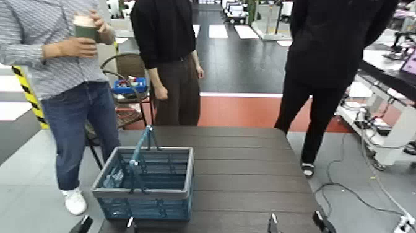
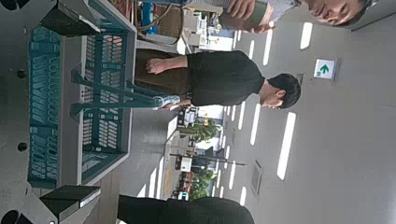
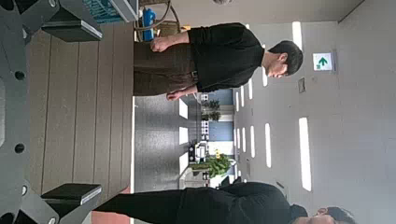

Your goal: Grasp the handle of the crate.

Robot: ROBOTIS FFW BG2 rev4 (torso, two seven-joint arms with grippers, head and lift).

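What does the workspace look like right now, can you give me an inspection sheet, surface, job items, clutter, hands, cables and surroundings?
Surface: dark wooden-plank table, bare apart from the crate.
Job's things: blue crate with grey rim at the table's near left; its handle stands raised, ungrasped.
Clutter: nothing seen on the table.
Grippers: left hand open, low at the near edge, facing the crate; right hand open, low at the near edge over bare table.
Cables: loose cables on the floor to the right.
Surroundings: three people stand beyond the table, one holding a cup; a chair with a blue item; a bench at right.
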